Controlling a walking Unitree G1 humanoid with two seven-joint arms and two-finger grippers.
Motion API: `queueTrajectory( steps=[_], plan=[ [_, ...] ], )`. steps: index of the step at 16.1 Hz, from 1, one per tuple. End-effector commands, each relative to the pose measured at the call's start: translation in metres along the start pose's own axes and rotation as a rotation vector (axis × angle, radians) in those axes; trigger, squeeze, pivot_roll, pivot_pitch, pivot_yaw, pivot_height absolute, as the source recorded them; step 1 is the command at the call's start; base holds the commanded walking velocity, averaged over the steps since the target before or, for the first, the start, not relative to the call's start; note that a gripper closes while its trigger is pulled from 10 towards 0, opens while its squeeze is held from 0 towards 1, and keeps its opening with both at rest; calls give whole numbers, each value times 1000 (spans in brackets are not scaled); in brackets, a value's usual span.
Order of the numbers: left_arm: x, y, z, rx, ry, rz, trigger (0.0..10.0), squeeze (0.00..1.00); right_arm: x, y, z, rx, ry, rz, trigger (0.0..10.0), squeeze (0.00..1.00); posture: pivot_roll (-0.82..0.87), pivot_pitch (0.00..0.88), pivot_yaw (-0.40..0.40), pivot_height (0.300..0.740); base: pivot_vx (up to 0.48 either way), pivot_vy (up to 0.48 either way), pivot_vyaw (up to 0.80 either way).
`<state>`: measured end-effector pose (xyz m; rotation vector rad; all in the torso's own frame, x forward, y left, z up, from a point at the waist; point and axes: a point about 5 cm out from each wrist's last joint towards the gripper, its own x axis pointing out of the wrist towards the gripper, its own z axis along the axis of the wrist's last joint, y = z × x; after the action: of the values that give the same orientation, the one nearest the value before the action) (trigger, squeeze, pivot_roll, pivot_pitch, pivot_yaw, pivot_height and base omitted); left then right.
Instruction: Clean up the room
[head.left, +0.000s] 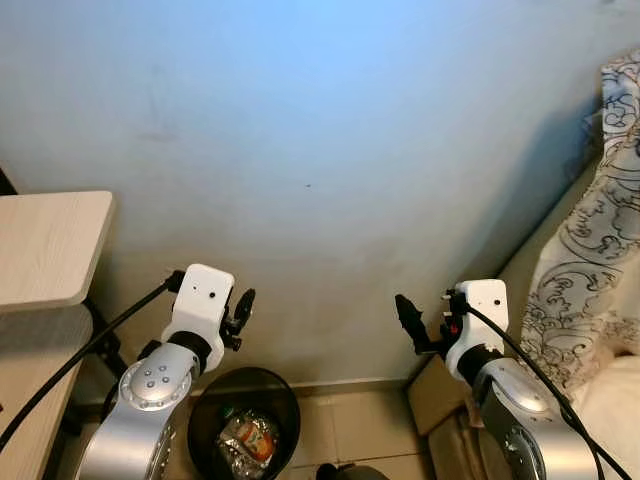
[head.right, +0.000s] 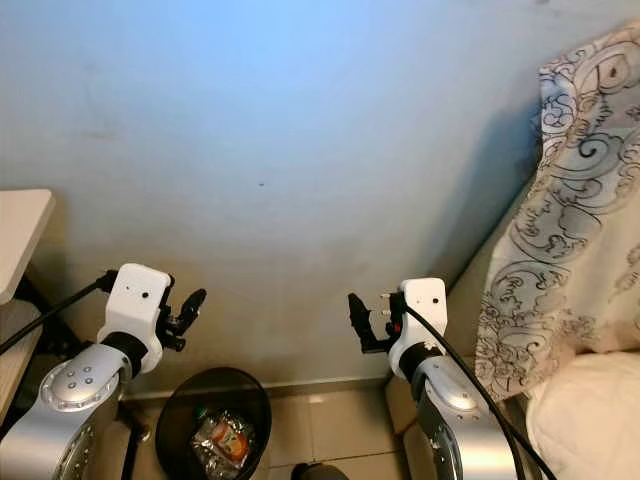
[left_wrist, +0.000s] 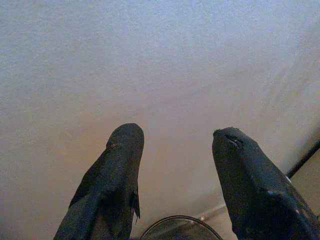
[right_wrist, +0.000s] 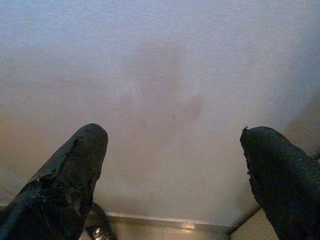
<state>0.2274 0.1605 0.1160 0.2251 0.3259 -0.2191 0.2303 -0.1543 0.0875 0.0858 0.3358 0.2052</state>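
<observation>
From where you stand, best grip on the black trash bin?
Probably the top rim of the black trash bin, coming straight down from above. It stands upright on the floor against the wall, mouth open upward, so the thin round rim is the one edge narrow enough for the jaws. The left gripper is open, holds nothing and hangs almost over it. Avoid the wrapper inside.

One bin (head.left: 205, 420), two grippers (head.left: 243, 308) (head.left: 408, 318)
</observation>
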Motion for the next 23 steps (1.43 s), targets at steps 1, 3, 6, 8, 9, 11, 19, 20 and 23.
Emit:
queueTrajectory(
  steps=[1,3,6,8,9,11,19,20,23],
  plan=[
    [1,-2,-1,-3,14,-3,10000,0,1,-5,1,4,-6,-25,10000,0,-57,0,-54,740,0,0,-744],
    [1,-2,1,19,0,-2,10000,0,1,-6,-1,26,-2,-28,10000,0,-44,0,-61,740,0,0,-734],
    [0,-3,2,13,-5,-5,10000,0,-1,-5,-4,44,-8,-45,10000,0,-48,0,-56,740,0,0,-737],
    [-1,0,0,-17,14,17,10000,0,-2,-4,-6,48,-1,-44,10000,0,-50,0,-56,740,0,0,-747],
    [-1,1,0,-12,10,23,10000,0,-2,-4,-6,47,0,-47,10000,0,-44,0,-60,740,0,0,-750],
    [-1,4,2,5,0,30,10000,0,-1,-4,-4,29,-7,-51,10000,0,-49,0,-62,740,0,0,-750],
    [1,5,7,-137,6,26,10000,0,0,-3,-4,90,5,-44,10000,0,-49,0,-66,740,0,0,-755],
    [1,6,8,-136,4,25,10000,0,0,-3,-4,89,6,-45,10000,0,-50,0,-66,740,0,0,-769],
    [-1,7,8,-156,11,35,10000,0,-2,-4,-4,75,9,-52,10000,0,-49,0,-65,740,0,0,-771]
  ],
)
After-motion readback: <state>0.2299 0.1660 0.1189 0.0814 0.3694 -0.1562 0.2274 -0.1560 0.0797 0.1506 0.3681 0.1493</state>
